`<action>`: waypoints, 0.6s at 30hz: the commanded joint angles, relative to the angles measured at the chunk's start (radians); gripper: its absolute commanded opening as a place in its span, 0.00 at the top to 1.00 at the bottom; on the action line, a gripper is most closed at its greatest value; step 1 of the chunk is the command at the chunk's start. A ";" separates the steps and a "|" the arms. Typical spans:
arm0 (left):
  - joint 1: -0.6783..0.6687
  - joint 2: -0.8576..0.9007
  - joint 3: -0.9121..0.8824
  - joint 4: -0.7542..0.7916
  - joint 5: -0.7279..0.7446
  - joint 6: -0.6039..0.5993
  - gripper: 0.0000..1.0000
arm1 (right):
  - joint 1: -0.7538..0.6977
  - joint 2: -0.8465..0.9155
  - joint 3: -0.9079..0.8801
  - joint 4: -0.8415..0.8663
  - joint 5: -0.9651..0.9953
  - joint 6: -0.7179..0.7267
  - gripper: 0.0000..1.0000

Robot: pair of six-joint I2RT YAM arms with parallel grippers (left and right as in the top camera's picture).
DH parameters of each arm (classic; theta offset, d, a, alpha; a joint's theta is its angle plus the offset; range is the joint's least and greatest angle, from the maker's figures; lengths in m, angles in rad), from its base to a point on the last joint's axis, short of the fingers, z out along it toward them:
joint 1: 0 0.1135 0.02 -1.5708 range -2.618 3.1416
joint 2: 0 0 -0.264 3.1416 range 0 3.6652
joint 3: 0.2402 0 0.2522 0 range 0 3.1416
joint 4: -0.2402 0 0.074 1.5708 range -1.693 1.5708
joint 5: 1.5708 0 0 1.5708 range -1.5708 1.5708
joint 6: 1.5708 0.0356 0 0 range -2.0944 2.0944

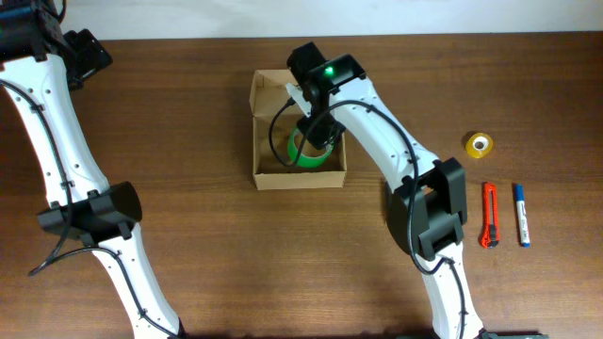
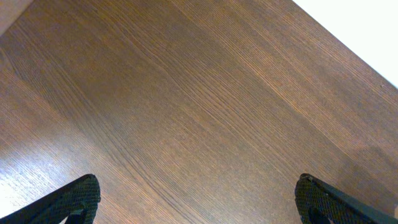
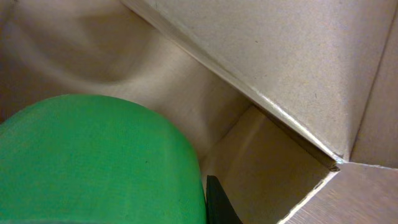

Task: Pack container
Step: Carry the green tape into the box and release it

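My right gripper [image 1: 318,134] is down inside the box [image 1: 300,179], clamped on the green roll [image 1: 308,157]. Box sits open mid-table, slightly toward 12 o'clock. My left gripper [image 2: 198,186] is spread wide, empty, over table [image 2: 186,93] at box's 10 o'clock.

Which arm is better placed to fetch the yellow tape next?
Right. The yellow tape lies on its side; the left fingers are open far across the table. It first has to release the green tape in the box.
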 commanded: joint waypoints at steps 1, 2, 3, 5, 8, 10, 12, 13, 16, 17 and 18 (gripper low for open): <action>0.000 0.003 0.014 -0.003 0.011 0.015 0.00 | 0.022 0.014 -0.005 0.001 0.074 -0.014 0.97; -0.001 0.003 0.014 -0.003 0.011 0.015 0.00 | 0.022 0.014 -0.005 0.003 0.078 -0.015 0.96; -0.002 0.003 0.014 -0.003 0.011 0.015 0.00 | 0.022 0.017 -0.005 0.006 0.084 -0.014 0.96; -0.007 0.003 0.014 -0.003 0.012 0.016 0.00 | 0.022 0.023 -0.005 0.011 0.103 -0.014 0.96; -0.010 0.003 0.014 -0.003 0.028 0.016 0.00 | 0.021 0.039 -0.005 0.011 0.108 -0.014 0.96; -0.010 0.003 0.014 -0.003 0.033 0.016 0.00 | 0.021 0.050 -0.005 0.011 0.106 -0.014 0.97; -0.010 0.003 0.014 -0.003 0.033 0.016 0.00 | 0.022 0.063 -0.005 0.010 0.106 -0.014 0.97; -0.010 0.003 0.014 -0.003 0.033 0.016 0.00 | 0.022 0.071 -0.005 0.010 0.106 -0.014 0.97; -0.010 0.003 0.014 -0.003 0.033 0.016 0.00 | 0.022 0.086 -0.005 0.011 0.096 -0.006 0.96; -0.010 0.003 0.014 -0.003 0.033 0.016 0.00 | 0.022 0.093 -0.005 0.011 0.084 -0.006 0.96; -0.010 0.003 0.014 -0.003 0.033 0.016 0.00 | 0.022 0.095 -0.005 0.010 0.080 -0.006 0.97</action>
